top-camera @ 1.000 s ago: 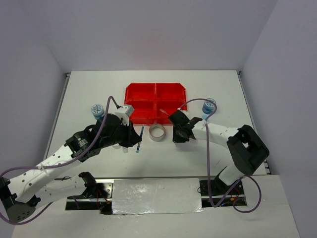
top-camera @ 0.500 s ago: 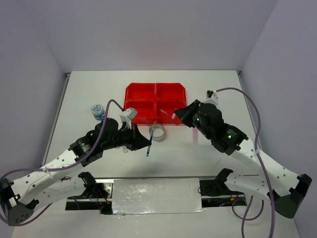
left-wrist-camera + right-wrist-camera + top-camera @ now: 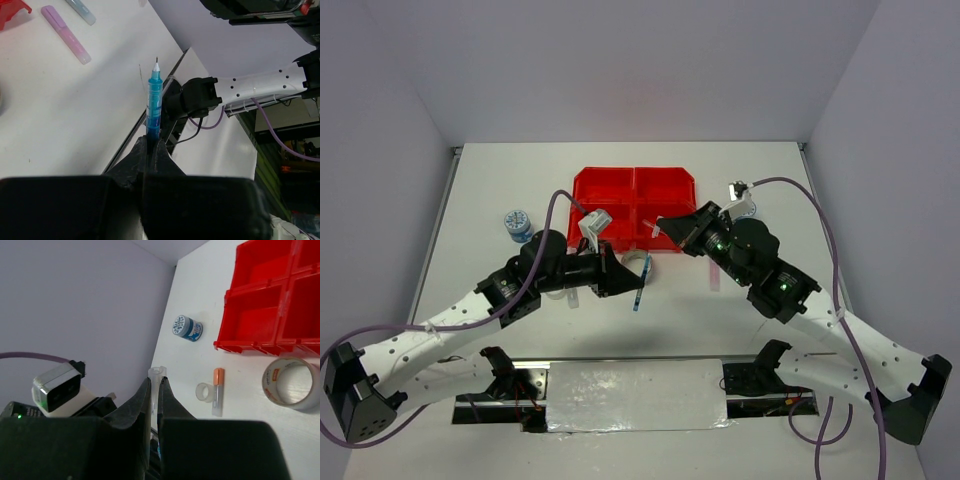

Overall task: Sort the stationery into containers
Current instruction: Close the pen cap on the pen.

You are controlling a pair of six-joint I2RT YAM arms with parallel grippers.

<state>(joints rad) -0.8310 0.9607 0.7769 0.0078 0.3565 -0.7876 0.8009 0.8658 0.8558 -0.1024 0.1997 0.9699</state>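
Observation:
The red tray [image 3: 620, 190] stands at the table's middle back; it also shows in the right wrist view [image 3: 260, 315]. My left gripper [image 3: 630, 280] is shut on a thin blue pen [image 3: 638, 292], held above the table in front of the tray; in the left wrist view the blue pen [image 3: 154, 100] sticks out of the gripper [image 3: 151, 142]. My right gripper [image 3: 667, 228] hovers at the tray's near right compartment and is shut on a small clear pen [image 3: 157, 373] cap between its tips [image 3: 156, 382]. The silvery tape ring [image 3: 292, 382] lies just in front of the tray.
A blue-patterned roll [image 3: 517, 224] stands left of the tray. A small clear tape ring [image 3: 204, 392] and an orange stub [image 3: 218, 390] lie near it. A pale pink stick [image 3: 65, 34] and a pale blue stick [image 3: 80, 11] lie right of the tray.
My left gripper has carried the blue pen to the right. My right arm has swung from the right side and now reaches left over the tray's near right corner with its pen cap.

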